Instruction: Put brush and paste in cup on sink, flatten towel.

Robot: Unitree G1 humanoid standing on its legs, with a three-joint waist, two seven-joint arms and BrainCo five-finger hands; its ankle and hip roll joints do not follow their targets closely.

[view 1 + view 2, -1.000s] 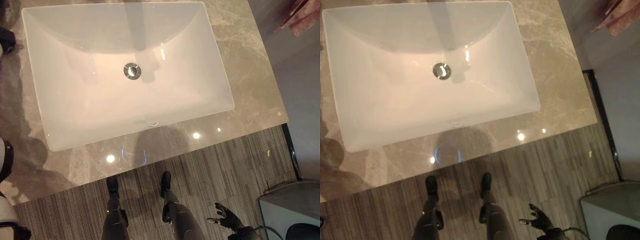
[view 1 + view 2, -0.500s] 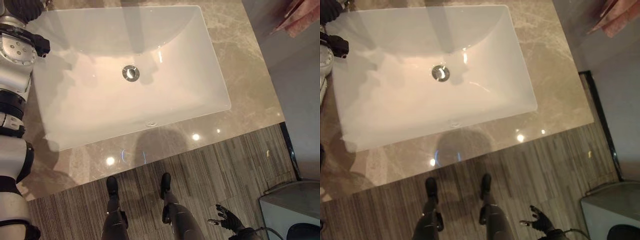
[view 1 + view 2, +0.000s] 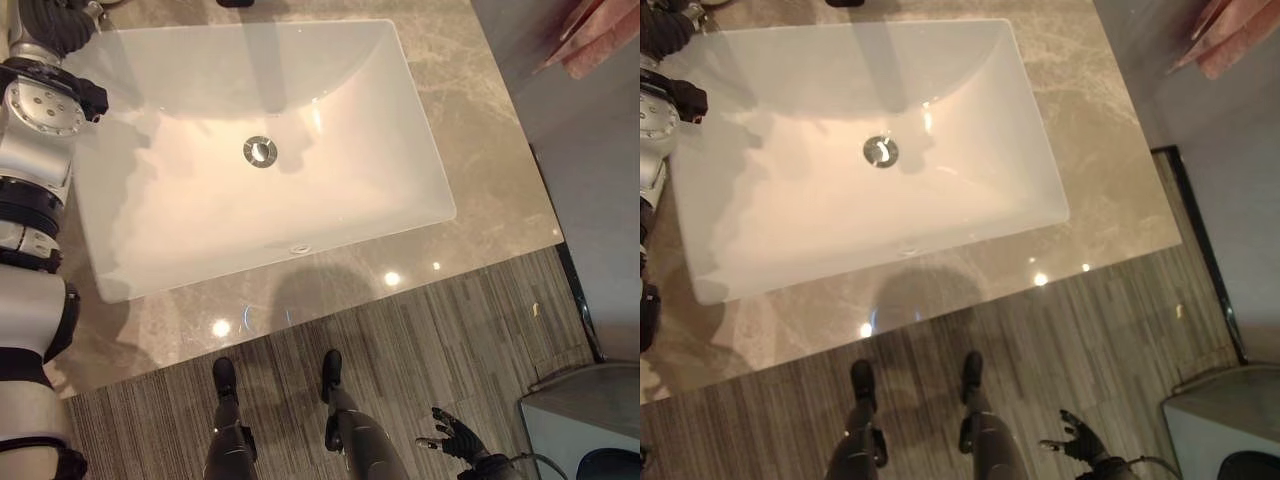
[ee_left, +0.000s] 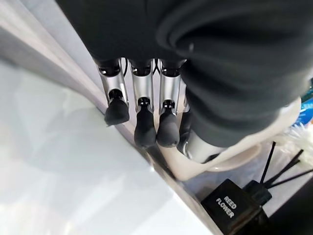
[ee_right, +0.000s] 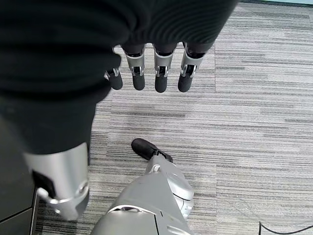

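Cup [image 4: 230,161], a cream one, sits on the desk [image 3: 470,100] just past the left hand [image 4: 146,117], right under its closed, curled fingers [image 4: 145,128] at the far left corner of the sink [image 3: 420,215]. A dark reed diffuser [image 4: 234,210] stands just beyond those fingers, beside the cup. Brush and paste I cannot make out, so locate them first, then approach slowly, clear of the diffuser sticks. The right hand [image 3: 452,436] hangs low over the floor [image 5: 264,98], fingers loose, holding nothing.

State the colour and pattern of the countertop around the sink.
The countertop is grey-beige marble with pale veining, glossy; it shows best in the left eye view.
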